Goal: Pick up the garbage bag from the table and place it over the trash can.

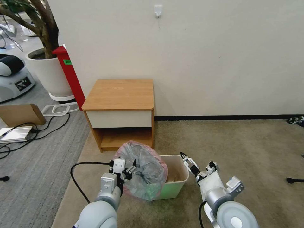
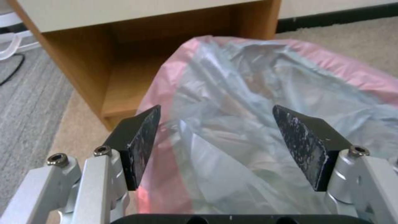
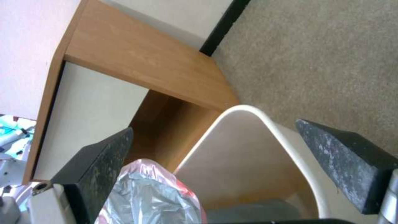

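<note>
Pincer [image 2: 215,137] agape, garbage bag [image 2: 257,102] hiding bin's left half.

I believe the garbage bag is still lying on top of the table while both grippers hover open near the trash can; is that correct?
Not quite: the garbage bag is off the table, draped over the left side of the trash can, as the head view shows. The rest holds: the left gripper at the bag and the right gripper by the can's right rim are both open.
</note>
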`<state>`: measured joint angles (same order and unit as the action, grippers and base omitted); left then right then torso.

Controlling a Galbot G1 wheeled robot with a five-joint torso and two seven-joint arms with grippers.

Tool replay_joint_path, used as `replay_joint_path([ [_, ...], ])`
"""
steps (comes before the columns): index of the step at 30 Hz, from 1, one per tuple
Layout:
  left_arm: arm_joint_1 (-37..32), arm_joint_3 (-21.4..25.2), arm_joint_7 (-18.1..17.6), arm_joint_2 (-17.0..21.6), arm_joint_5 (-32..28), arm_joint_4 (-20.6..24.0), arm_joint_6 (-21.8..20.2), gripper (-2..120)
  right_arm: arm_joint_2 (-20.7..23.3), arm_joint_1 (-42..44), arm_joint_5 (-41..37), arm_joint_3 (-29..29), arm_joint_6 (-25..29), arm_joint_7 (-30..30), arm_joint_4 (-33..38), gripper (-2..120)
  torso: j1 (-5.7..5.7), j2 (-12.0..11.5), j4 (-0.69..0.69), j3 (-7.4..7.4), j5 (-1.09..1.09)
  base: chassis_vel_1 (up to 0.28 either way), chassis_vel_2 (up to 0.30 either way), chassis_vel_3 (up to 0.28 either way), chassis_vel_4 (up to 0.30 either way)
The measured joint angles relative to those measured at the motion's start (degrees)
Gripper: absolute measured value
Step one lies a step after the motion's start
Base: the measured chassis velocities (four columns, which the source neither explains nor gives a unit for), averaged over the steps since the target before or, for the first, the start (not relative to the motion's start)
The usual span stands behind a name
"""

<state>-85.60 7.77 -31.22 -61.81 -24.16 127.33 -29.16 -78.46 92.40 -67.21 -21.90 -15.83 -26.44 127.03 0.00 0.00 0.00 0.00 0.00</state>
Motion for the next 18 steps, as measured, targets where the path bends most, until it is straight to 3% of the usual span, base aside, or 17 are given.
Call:
replay_joint_path([
  [18,3.75,-5.39,0.18,-1.54,-0.75,-5.55,-0.39,72,0.36,0.01,0.16,-0.80,0.34,0.19,-0.51,100,0.00,0.00,0.00,0.00,0.01,0.000,0.000,0.000,0.000],
])
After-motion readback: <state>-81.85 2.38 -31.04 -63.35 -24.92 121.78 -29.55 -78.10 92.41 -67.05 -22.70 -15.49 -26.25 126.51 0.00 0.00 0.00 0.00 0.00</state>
